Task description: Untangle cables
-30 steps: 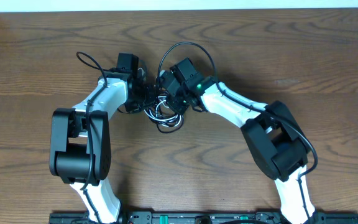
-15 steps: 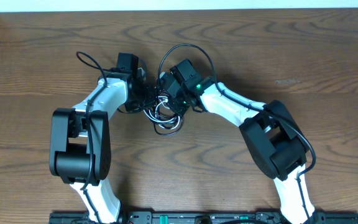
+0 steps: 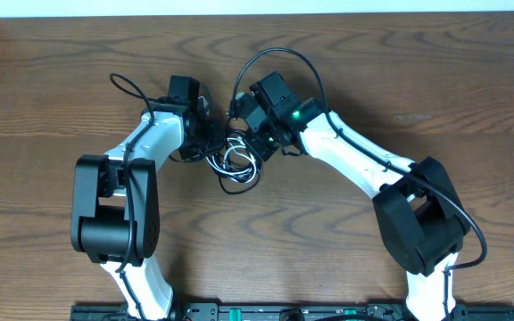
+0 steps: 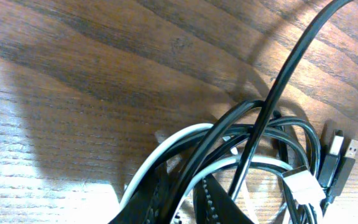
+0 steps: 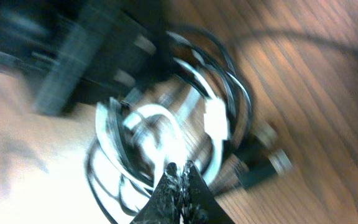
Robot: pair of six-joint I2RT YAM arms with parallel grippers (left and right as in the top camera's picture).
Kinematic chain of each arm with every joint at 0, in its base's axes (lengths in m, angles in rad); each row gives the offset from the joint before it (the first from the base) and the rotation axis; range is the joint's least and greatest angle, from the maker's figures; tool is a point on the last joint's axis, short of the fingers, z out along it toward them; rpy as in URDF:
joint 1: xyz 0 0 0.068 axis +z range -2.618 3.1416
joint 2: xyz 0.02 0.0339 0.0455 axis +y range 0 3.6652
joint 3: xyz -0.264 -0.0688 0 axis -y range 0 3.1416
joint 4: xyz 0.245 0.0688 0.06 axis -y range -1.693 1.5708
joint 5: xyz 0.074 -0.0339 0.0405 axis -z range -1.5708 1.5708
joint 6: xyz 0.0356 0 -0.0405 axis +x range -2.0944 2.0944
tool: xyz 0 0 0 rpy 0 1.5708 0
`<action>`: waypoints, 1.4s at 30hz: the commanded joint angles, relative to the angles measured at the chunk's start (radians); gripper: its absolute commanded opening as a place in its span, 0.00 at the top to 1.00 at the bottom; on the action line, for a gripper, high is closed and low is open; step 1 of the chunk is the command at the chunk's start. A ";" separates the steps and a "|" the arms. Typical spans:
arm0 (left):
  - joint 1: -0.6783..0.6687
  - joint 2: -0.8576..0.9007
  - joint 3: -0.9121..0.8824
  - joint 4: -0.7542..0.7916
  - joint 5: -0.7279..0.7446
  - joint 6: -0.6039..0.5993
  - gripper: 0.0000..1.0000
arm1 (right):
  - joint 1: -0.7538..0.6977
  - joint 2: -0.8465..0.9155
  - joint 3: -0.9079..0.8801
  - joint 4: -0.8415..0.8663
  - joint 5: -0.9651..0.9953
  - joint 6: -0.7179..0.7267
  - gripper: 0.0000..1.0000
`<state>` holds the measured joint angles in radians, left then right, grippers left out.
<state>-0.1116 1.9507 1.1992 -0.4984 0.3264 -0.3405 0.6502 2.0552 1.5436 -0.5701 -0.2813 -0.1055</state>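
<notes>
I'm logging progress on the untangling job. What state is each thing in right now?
cables, black and white looped through each other in one heap on the table
plugs, loose, connected to nothing
left claw, closed on the cables
right claw, shut over the heap; the view is too blurred to tell if it pinches a strand
</notes>
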 commanded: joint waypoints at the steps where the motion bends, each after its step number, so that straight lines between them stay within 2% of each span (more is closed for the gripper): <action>1: 0.002 0.034 -0.011 -0.003 -0.032 0.005 0.80 | -0.007 0.019 -0.002 0.000 0.228 0.084 0.99; 3: 0.002 0.034 -0.011 -0.003 -0.032 0.005 0.80 | -0.008 0.033 -0.004 0.022 0.257 0.082 0.99; 8: 0.002 0.034 -0.011 -0.003 -0.032 0.005 0.80 | -0.007 0.074 -0.004 0.101 0.174 0.082 0.99; 10: 0.002 0.034 -0.011 -0.003 -0.032 0.005 0.80 | -0.002 0.085 -0.004 0.124 0.134 0.082 0.95; 14: 0.002 0.034 -0.011 -0.003 -0.032 0.005 0.80 | 0.005 0.093 -0.004 0.164 0.126 0.081 0.79; 18: 0.002 0.034 -0.011 -0.003 -0.032 0.005 0.80 | 0.005 0.106 -0.004 0.203 0.126 0.081 0.78; 33: 0.002 0.034 -0.011 -0.003 -0.031 0.005 0.80 | 0.015 0.125 -0.003 0.083 0.054 0.082 0.73; 42: 0.002 0.034 -0.011 0.000 -0.023 0.005 0.80 | 0.015 0.122 -0.003 0.100 0.010 0.082 0.65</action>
<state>-0.1116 1.9507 1.1992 -0.4965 0.3267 -0.3401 0.6567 2.1799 1.5417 -0.4786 -0.2363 -0.0303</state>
